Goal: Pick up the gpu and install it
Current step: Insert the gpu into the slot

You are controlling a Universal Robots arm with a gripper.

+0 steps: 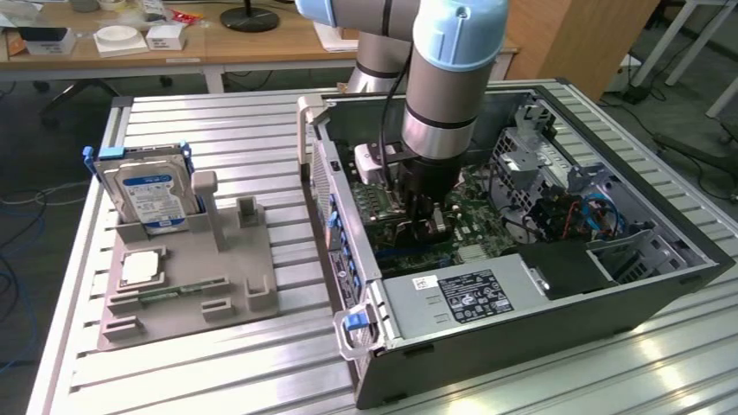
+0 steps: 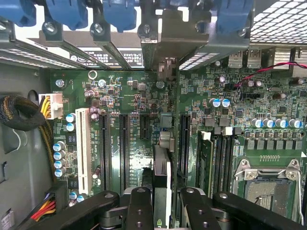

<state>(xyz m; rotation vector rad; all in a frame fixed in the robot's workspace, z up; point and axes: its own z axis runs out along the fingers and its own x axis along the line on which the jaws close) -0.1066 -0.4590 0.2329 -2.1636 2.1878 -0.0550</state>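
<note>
My gripper [image 1: 423, 221] reaches down into the open computer case [image 1: 519, 320], over the green motherboard [image 1: 490, 235]. In the wrist view its two black fingers [image 2: 139, 211] are shut on the gpu [image 2: 162, 170], which I see edge-on as a thin upright card. The card runs from the gripper [image 2: 163, 211] across the motherboard [image 2: 129, 96], between the long black expansion slots [image 2: 123, 143]. Its silver bracket [image 2: 168, 43] meets the case's rear slot openings. I cannot tell whether the card's lower edge sits in a slot.
Blue retaining clips [image 2: 120, 12] line the case's rear wall. A memory stick [image 2: 206, 158] and the CPU socket [image 2: 268, 182] lie beside the card. The power supply [image 1: 461, 296] fills the near corner. Outside, a hard drive [image 1: 150, 194] stands in a grey fixture [image 1: 231, 277].
</note>
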